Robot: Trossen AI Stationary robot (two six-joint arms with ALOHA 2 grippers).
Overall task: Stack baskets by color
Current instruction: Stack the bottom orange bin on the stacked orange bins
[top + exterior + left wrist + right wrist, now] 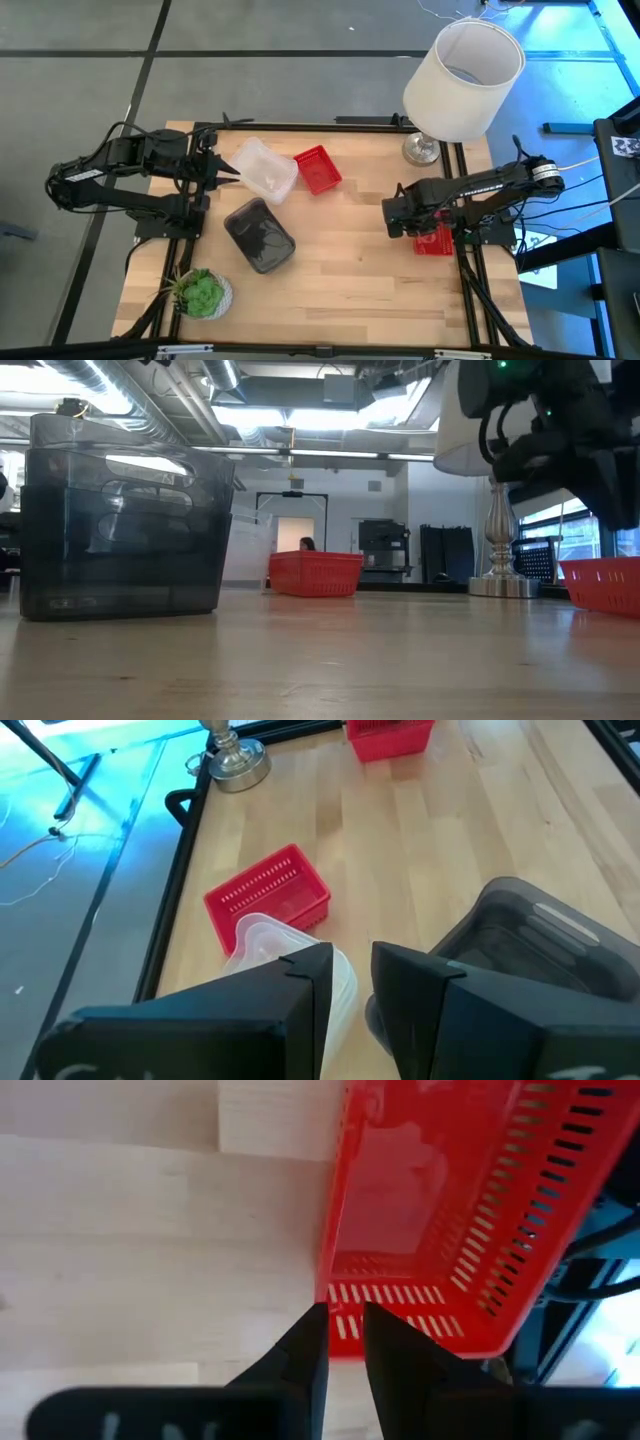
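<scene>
A clear basket (268,170) lies on the table at the far left, just in front of my left gripper (232,172), which hovers with a narrow empty gap between its fingers (352,970). Next to it stands a red basket (318,170). A dark grey basket (260,235) sits nearer the front. A second red basket (435,243) rests on the table at the right edge. My right gripper (345,1320) points down above that basket's short end wall (400,1305), fingers narrowly apart and clear of it.
A white-shaded lamp (465,75) stands at the far right corner, its metal base (505,585) close behind the right red basket. A green potted plant (200,292) sits at the near left corner. Bare wood lies across the table's middle and front.
</scene>
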